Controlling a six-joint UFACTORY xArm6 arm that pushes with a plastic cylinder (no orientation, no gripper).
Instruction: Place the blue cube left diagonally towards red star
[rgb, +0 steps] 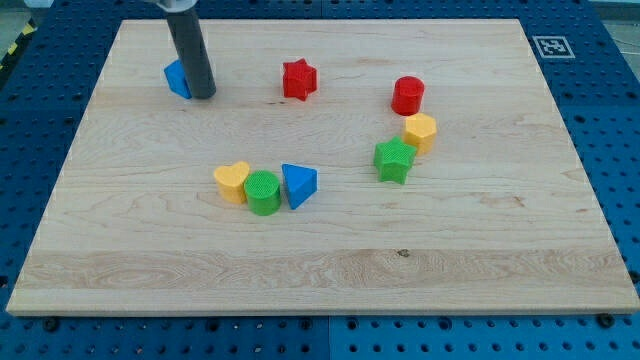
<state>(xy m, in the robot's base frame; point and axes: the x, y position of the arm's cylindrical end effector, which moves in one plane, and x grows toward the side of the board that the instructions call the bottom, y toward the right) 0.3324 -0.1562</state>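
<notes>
The blue cube (177, 78) sits near the view's top left, partly hidden behind my rod. My tip (203, 96) rests on the board against the cube's right side. The red star (298, 79) lies to the right of the cube, at about the same height in the view, with bare wood between them.
A red cylinder (408, 95), a yellow hexagonal block (421, 131) and a green star (394, 160) cluster at the right. A yellow heart (232, 181), a green cylinder (263, 192) and a blue triangular block (299, 185) form a row at centre. The wooden board (320, 270) lies on a blue pegboard.
</notes>
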